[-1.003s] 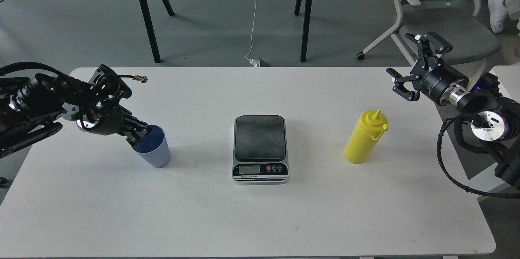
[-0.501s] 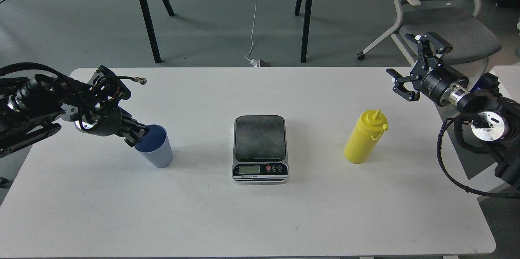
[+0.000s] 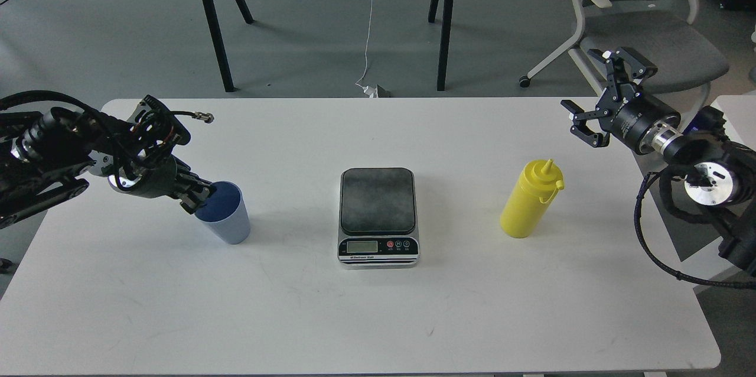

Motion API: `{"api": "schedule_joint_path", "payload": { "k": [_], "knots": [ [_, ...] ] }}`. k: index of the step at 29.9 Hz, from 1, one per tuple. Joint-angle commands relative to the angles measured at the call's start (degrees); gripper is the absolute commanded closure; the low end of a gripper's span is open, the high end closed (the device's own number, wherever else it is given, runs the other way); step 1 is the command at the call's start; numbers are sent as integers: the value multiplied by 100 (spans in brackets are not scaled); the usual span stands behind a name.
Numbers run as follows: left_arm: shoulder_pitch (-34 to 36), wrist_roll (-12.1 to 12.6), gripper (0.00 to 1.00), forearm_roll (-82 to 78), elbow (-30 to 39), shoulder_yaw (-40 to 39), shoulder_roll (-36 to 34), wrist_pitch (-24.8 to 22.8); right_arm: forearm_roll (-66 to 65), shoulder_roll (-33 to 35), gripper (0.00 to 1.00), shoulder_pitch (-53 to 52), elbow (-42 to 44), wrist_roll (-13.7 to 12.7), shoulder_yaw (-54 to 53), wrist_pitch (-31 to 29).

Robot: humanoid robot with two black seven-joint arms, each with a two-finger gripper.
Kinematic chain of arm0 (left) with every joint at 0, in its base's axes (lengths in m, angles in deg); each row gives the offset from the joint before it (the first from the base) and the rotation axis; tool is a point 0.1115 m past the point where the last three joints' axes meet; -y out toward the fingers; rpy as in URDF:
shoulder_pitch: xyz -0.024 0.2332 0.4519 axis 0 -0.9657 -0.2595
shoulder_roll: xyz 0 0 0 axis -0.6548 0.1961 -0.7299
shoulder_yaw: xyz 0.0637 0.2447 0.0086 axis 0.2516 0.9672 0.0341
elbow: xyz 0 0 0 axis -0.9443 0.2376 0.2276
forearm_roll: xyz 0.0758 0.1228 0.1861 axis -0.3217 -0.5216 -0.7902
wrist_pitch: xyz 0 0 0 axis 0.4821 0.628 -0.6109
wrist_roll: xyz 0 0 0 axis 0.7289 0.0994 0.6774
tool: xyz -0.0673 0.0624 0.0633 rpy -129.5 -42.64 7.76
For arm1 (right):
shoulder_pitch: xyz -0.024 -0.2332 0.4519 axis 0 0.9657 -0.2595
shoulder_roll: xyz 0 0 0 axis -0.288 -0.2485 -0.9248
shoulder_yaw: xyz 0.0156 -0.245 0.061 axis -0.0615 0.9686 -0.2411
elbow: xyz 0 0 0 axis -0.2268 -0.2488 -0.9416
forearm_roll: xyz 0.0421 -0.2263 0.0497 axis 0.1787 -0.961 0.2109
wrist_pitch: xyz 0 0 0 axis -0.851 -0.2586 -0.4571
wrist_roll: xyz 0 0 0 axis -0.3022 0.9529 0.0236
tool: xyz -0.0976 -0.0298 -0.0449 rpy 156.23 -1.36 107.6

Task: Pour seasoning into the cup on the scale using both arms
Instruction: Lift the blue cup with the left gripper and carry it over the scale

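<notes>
The light-blue cup stands on the white table at the left. My left gripper is at the cup's left rim, its dark fingertips touching or overlapping the rim; I cannot tell the fingers apart. The scale lies at the table's middle with nothing on its dark platform. The yellow seasoning bottle stands upright to the right of the scale. My right gripper is open and empty, over the table's far right corner, well apart from the bottle.
An office chair stands beyond the table's far right corner, behind my right gripper. Black table legs and a white cable are on the floor behind the table.
The cup has shifted slightly to the right and my left gripper has barely moved, still at the rim's left edge. The right arm, bottle and scale have not moved.
</notes>
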State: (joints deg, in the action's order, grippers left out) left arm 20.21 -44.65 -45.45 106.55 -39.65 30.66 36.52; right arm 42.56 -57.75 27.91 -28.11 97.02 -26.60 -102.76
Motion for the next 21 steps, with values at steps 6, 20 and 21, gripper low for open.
{"api": "schedule_joint_path", "payload": {
  "k": [6,20,21],
  "knots": [
    [179,1,99,-39,-9,23,-10,9,4,-9,1,0,0,0,0,0],
    [329,1,99,-48,17,155,-10,9,-5,-9,1,9,0,0,0,0],
    [346,1,99,-48,17,155,-10,9,4,-9,1,9,0,0,0,0]
  ]
}}
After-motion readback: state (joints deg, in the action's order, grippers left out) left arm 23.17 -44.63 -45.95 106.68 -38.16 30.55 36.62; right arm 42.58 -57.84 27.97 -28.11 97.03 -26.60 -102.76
